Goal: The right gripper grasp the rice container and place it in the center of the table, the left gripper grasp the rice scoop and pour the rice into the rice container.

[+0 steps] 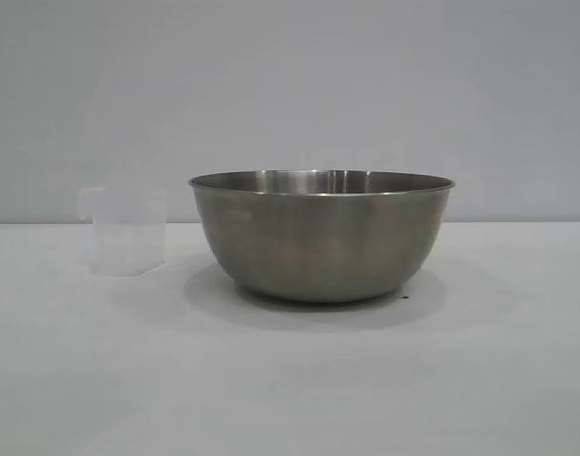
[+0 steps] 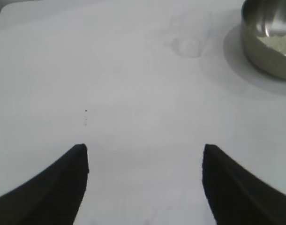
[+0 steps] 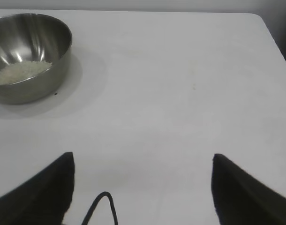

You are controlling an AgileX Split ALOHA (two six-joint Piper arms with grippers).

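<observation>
The left gripper [image 2: 145,154] shows two matte black jaws, broad at the base and tapering to blunt, rounded tips. The right gripper [image 3: 143,159] has matching black jaws, and a thin black cable [image 3: 100,206] loops between them.

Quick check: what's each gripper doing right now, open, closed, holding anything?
Left gripper: open, holding nothing, over bare table.
Right gripper: open, holding nothing.

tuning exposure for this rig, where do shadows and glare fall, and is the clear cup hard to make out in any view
Exterior view: soft shadow rings the base of the rice container, faint sheen near its rim; the rice scoop nearly blends into the pale wall. Left wrist view: the scoop is only a faint outline. Right wrist view: bright streaks inside the bowl above the rice, shadow beside it.
</observation>
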